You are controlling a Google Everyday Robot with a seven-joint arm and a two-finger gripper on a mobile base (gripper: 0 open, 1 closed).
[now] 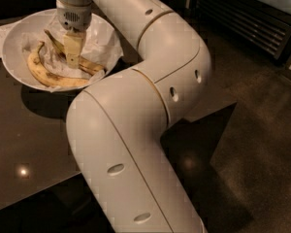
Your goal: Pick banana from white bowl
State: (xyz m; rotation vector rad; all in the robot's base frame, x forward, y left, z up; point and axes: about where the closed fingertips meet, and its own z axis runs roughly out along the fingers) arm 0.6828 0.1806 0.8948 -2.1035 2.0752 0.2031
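Over the bowl (10, 62), your gripper (73, 57) points straight down onto the slim banana (90, 66) on the paper (103, 41), lined up for a lift; whether it has closed cannot be told.

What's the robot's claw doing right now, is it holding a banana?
Gripper: down in the white bowl, right over the banana; open, closed or holding cannot be told.
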